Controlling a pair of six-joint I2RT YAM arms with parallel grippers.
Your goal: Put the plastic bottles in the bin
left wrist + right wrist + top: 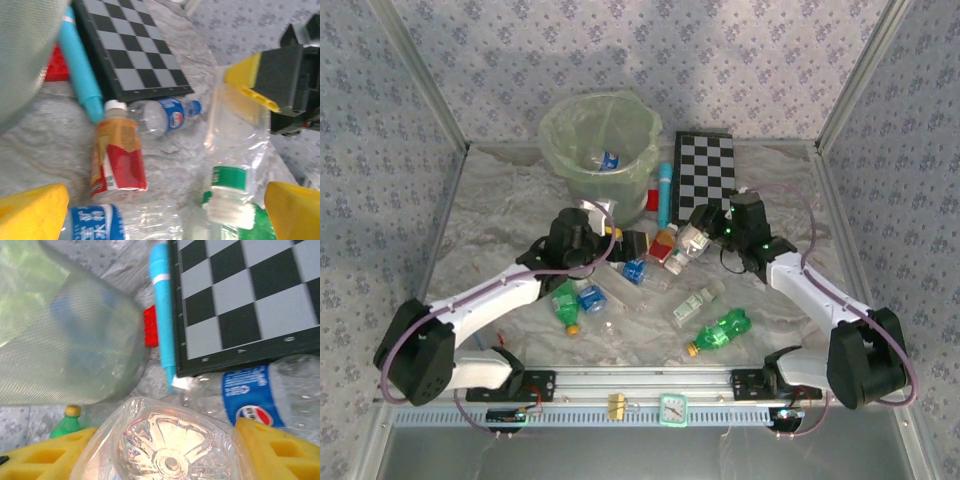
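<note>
The bin (600, 135) lies between ten and eleven o'clock from the right gripper (700, 232). Its jaws clamp a clear bottle (170, 445), base toward the wrist and long axis running out along the fingers (280, 450). The left gripper (165, 210) hangs wide open, with a red-labelled bottle (117, 160) just ahead at eleven o'clock.

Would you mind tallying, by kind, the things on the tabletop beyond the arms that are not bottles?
Bin: 1
Checkerboard: 1
Teal tube: 1
Red block: 1
Total: 4
</note>
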